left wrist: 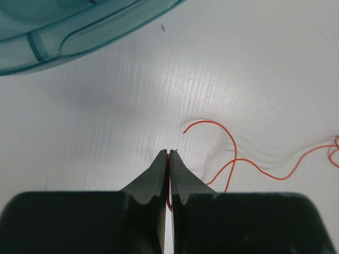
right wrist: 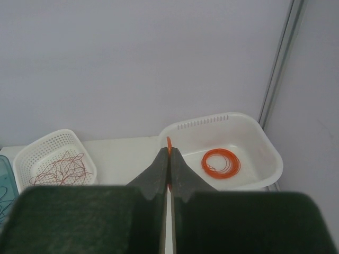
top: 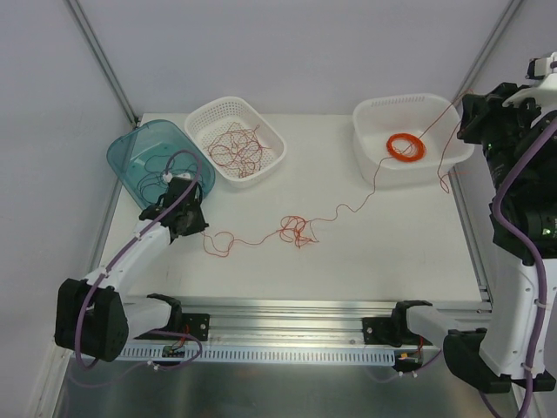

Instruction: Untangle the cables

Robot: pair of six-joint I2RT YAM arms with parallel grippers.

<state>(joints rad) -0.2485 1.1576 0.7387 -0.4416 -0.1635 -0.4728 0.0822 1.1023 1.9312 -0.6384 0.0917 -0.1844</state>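
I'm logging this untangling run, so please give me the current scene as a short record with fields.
left gripper: shut on orange-red cable, low over table beside teal bin
right gripper: shut on same cable, raised near white tub
cable state: strung between both grippers, tangled clump midway
white basket: red cables
teal bin: dark cables
white tub: orange coil
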